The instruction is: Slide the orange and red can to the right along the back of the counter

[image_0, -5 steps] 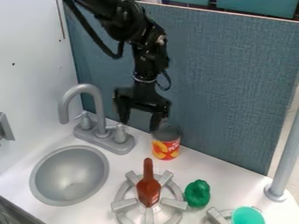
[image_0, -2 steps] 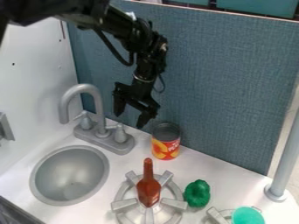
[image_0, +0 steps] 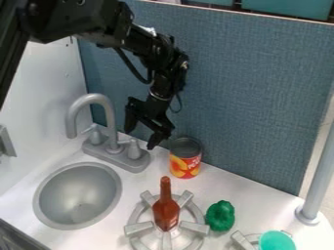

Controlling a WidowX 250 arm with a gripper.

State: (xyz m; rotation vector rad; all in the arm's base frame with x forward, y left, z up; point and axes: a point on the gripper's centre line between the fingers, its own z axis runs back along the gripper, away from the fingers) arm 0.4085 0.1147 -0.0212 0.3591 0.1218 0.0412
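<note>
Lower than a moment ago, the gripper (image_0: 140, 139) hangs open and empty beside the faucet (image_0: 110, 121); the can (image_0: 185, 164) stands upright, right of the faucet. Positioning, seemingly — the next move calls for clearance from the faucet.

From where I operate, I see an arm that is black nearly all over. Farthest up from the end effector (image_0: 141, 138), a bulky, rounded link (image_0: 65, 22) carries small round marks that look like screw heads. Closer to it, the forearm (image_0: 138, 40) is slimmer and knobbly, with a small whitish patch (image_0: 149, 31) along its top. A thick black cable (image_0: 132, 67) bows out below the forearm, and a thinner cable (image_0: 179, 103) loops just above the end effector, beside a narrow, pale ring (image_0: 156, 96). Its two fingers (image_0: 155, 138) are dark and blocky.
</note>
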